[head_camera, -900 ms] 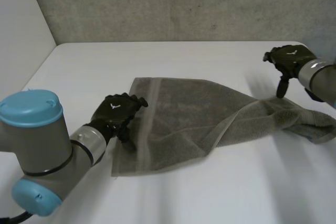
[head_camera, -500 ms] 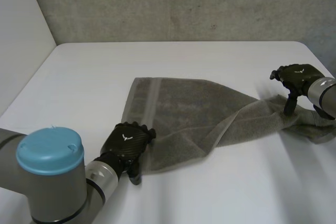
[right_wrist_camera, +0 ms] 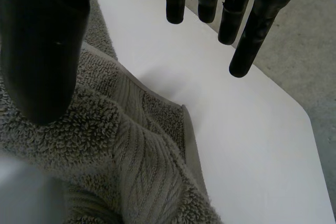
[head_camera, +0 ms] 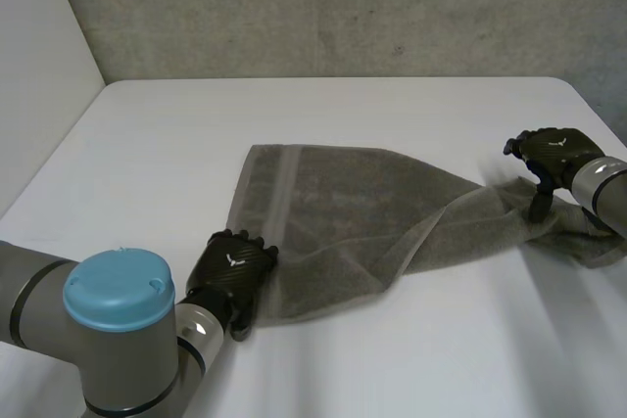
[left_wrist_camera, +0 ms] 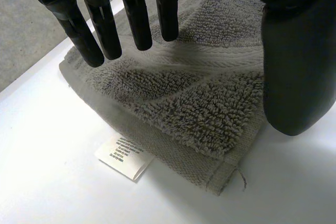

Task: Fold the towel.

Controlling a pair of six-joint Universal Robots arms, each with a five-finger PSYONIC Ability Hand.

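Peeking out from under the 7 o'clock corner of the grey towel [head_camera: 353,212] is a white care tag [left_wrist_camera: 125,157], its print too small to read. The left hand [head_camera: 231,269] hangs over that corner, fingers straight, gripping nothing. The right hand [head_camera: 552,152], fingers likewise straight and empty, is over the towel's bunched 3 o'clock end on the white surface [head_camera: 392,359].

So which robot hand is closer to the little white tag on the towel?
Left. The left hand is over the towel corner where the white tag sticks out. The right hand is at the opposite end of the cloth.
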